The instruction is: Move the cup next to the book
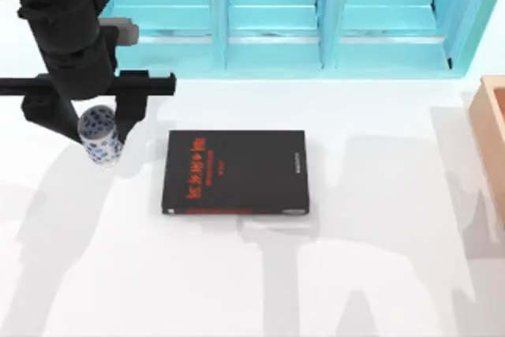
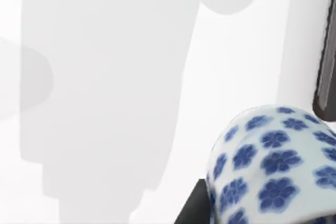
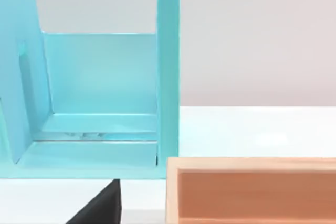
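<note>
1. At the table's left in the top view, the left gripper (image 1: 99, 128) holds the cup (image 1: 100, 135), closed on it, left of the book (image 1: 235, 172) and apart from it. Step in hand, by judgement: carrying the cup to the book.
2. In the left wrist view, the cup (image 2: 273, 166) sits against a dark finger (image 2: 193, 208) over the white table (image 2: 105, 77). Next move calls for lowering beside the book's left edge, then release.
3. In the right wrist view, a turquoise shelf (image 3: 105, 87) and a wooden box (image 3: 252, 187) appear; the right gripper's state cannot be told.
</note>
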Controlling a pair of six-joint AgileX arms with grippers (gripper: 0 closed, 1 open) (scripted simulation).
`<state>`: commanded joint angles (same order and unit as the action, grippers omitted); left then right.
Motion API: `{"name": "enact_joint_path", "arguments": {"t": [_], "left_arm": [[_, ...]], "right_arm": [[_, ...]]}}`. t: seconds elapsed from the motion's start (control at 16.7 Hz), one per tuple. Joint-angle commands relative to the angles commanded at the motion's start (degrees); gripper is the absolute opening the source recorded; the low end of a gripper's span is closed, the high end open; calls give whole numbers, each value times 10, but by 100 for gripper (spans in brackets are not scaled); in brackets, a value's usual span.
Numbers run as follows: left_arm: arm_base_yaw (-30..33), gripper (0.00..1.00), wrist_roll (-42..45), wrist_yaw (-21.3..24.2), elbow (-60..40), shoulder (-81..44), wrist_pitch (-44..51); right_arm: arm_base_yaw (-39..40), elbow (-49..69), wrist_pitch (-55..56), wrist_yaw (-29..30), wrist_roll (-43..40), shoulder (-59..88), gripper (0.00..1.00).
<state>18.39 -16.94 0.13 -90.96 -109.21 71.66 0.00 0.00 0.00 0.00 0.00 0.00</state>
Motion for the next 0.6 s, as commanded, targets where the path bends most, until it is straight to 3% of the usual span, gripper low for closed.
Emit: {"name": "enact_joint_path", "arguments": {"t": [0.3,0.6], "left_arm": [[-4,0,1,0,11,-4,-10],[-2,0,1,0,86,-21,-112]], "right_arm": [[0,0,0,0,0,0,100],[0,0,0,0,0,0,100]]}}
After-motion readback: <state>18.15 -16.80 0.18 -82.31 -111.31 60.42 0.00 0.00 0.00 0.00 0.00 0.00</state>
